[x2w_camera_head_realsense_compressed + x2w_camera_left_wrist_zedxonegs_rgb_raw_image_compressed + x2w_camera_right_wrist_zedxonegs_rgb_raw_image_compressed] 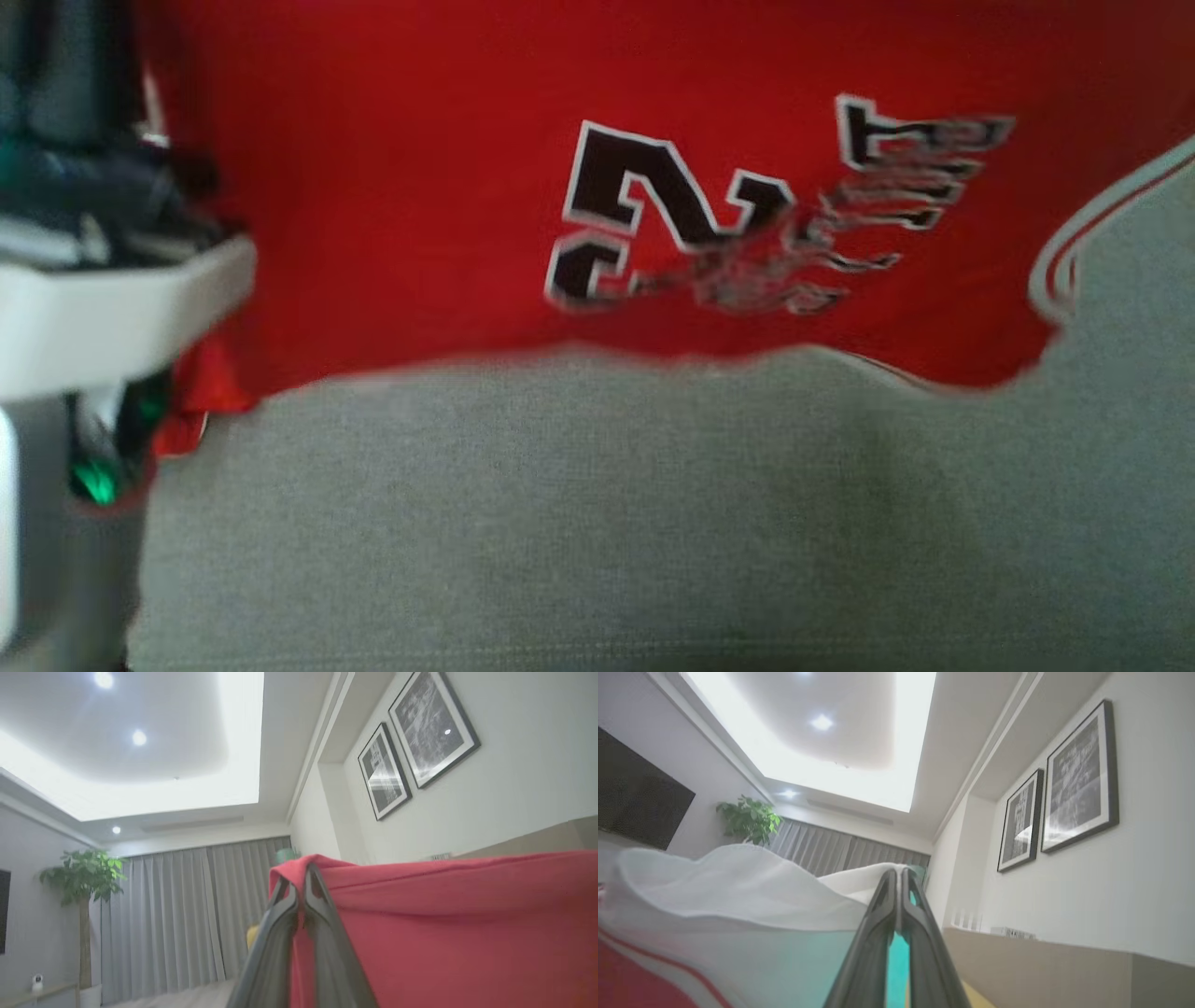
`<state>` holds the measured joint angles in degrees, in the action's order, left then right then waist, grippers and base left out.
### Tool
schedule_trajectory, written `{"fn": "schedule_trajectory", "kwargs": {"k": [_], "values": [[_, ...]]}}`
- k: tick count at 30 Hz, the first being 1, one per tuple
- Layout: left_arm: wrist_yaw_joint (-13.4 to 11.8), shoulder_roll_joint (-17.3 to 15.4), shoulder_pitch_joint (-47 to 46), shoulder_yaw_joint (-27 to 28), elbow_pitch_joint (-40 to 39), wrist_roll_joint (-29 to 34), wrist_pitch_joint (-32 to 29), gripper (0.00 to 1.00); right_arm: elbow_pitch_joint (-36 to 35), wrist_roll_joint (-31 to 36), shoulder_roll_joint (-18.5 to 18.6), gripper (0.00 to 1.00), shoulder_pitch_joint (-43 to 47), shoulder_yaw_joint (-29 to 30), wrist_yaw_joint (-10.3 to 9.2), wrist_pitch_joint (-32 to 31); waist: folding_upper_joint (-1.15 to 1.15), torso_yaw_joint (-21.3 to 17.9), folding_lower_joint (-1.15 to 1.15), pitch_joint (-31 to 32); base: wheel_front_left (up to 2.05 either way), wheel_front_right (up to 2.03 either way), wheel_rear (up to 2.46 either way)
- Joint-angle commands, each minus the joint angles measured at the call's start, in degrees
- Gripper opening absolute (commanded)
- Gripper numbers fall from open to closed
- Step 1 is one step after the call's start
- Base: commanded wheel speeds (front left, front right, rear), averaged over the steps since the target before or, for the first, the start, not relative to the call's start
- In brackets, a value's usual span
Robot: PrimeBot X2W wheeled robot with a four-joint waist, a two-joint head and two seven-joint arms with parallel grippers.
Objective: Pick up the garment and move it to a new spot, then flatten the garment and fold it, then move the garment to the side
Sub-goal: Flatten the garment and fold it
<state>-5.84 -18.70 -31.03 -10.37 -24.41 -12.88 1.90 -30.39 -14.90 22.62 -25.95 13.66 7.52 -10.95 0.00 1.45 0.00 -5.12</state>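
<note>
Nearest the lens in the left wrist view, two dark fingers (pixel 280 938) stand pressed together. The left jaws are clenched on the top fold of the red garment (pixel 444 933), and the cloth wraps over their tips. From there its upper edge runs taut to that view's right.

In the right wrist view the fingers (pixel 873 938) also meet, so the right jaws are clenched. A white cloth edge (pixel 738 891) runs right up to the tips and looks pinched between them. A red stripe crosses that cloth at the lower left.

From the head view the garment spans the upper half of the picture, above a grey cloth surface (pixel 597 523). Whether its lower edge touches that surface cannot be told. On the red sits a dark numeral (pixel 653 205) with a white outline that reads like a 2. The characters beside it are too smeared by blur to read. White and red trim (pixel 1055 271) borders the garment's right side. A pale forearm (pixel 112 317) crosses the left edge.

Beyond the cloth, two framed black-and-white pictures (pixel 416 742) hang on the wall, with no legible writing. Grey curtains (pixel 187 914) and a leafy plant (pixel 81 877) stand farther off.
</note>
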Motion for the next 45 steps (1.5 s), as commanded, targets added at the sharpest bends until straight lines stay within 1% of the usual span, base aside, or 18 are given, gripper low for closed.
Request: {"fn": "schedule_trajectory", "kwargs": {"k": [1,5,9,12,14,15,17,20,22,24,26,27,30,35,38,41,44,45], "values": [[0.44,-2.43,-3.88,2.24,-1.42,0.45,-1.14,0.0,-0.84,-1.23,1.62,0.0,-2.36,-0.32,-0.03,-0.76,0.0,-0.05,0.0,0.78,0.0,0.0,0.0],[2.0,-2.02,-8.81,0.66,1.8,-0.94,-3.41,0.0,2.23,-4.03,3.31,0.0,-7.68,-0.55,-0.03,-1.78,0.0,-0.18,0.0,1.35,0.0,0.0,0.0],[3.74,-0.37,-12.47,-0.83,9.41,-3.61,-3.67,0.0,9.21,-6.8,4.0,0.0,-12.04,-2.63,-0.03,-2.14,0.0,-0.27,0.0,1.05,0.0,0.0,0.0],[4.65,1.83,-15.54,-1.14,17.21,-6.01,-2.14,0.0,16.62,-8.63,4.69,0.0,-15.84,-5.79,-0.03,-1.52,0.0,-0.29,0.0,0.11,0.0,0.0,0.0],[5.37,3.18,-18.32,-1.22,23.19,-6.94,-0.04,0.0,21.88,-9.16,4.92,0.0,-19.18,-8.49,-0.03,0.12,0.0,-0.3,0.0,-0.65,0.0,0.0,0.0],[5.37,3.18,-18.32,-1.22,23.19,-6.94,-0.04,0.0,21.88,-9.16,4.92,0.0,-19.18,-8.49,-0.03,0.12,0.0,-0.3,0.0,-0.65,0.0,0.0,0.0],[6.09,4.65,-21.48,-1.49,29.65,-7.45,2.51,0.0,27.84,-9.16,4.64,0.0,-23.17,-11.31,-0.03,2.28,0.0,-0.44,0.0,-1.44,0.0,0.0,0.0],[6.86,6.47,-26.81,-1.25,40.36,-8.02,6.5,0.0,37.24,-9.29,2.83,0.0,-30.19,-15.78,-0.03,6.43,0.0,-1.06,0.0,-2.56,0.0,0.0,0.0],[7.73,7.08,-30.9,-0.63,48.11,-8.64,8.96,0.0,43.59,-9.29,0.94,0.0,-35.04,-18.38,-0.03,10.02,0.0,-1.68,0.0,-3.32,0.0,0.0,0.0],[8.0,8.12,-34.21,0.47,54.66,-9.56,10.92,0.0,50.23,-9.47,-1.25,0.0,-39.32,-20.43,-0.03,13.83,0.0,-2.38,0.0,-3.78,0.0,0.0,0.0],[8.14,9.27,-37.05,2.02,59.98,-10.83,12.11,0.0,56.4,-10.45,-3.39,0.0,-42.8,-21.75,-0.03,17.34,0.0,-2.92,0.0,-4.47,0.0,0.0,0.0],[8.33,9.29,-38.5,2.6,62.64,-11.08,12.43,0.0,59.46,-10.9,-4.34,0.0,-44.31,-22.43,-0.03,18.59,0.0,-3.23,0.0,-5.16,0.0,0.0,0.0],[9.0,10.37,-40.44,2.13,70.01,-10.34,12.91,0.0,68.0,-11.76,-6.66,0.0,-46.66,-26.13,-0.03,20.43,0.0,-3.58,0.0,-7.25,0.0,0.0,0.0],[9.29,12.59,-38.67,0.35,81.31,-8.76,13.07,0.0,79.63,-14.64,-10.95,0.0,-46.23,-32.15,-0.03,21.86,0.0,-4.12,0.0,-11.2,0.0,0.0,0.0],[9.04,13.75,-36.15,-0.15,85.44,-8.22,13.08,0.0,84.91,-15.9,-13.26,0.0,-44.45,-35.32,-0.03,22.96,0.0,-4.3,0.0,-13.23,0.0,0.0,0.0],[8.76,14.7,-33.17,-0.92,88.25,-7.63,13.09,0.0,88.36,-17.56,-14.81,0.0,-42.03,-37.85,-0.03,24.11,0.0,-4.4,0.0,-14.77,0.0,0.0,0.0],[8.61,15.24,-30.76,-0.37,89.61,-8.41,13.09,0.0,89.59,-20.1,-15.77,0.0,-39.09,-38.99,-0.03,25.17,0.0,-4.58,0.0,-15.73,0.0,0.0,0.0],[8.94,15.39,-29.8,-0.01,90.05,-9.03,13.09,0.0,89.57,-21.3,-15.98,0.0,-37.7,-39.0,-0.03,25.42,0.0,-4.57,0.0,-15.69,0.0,0.0,0.0]]}}
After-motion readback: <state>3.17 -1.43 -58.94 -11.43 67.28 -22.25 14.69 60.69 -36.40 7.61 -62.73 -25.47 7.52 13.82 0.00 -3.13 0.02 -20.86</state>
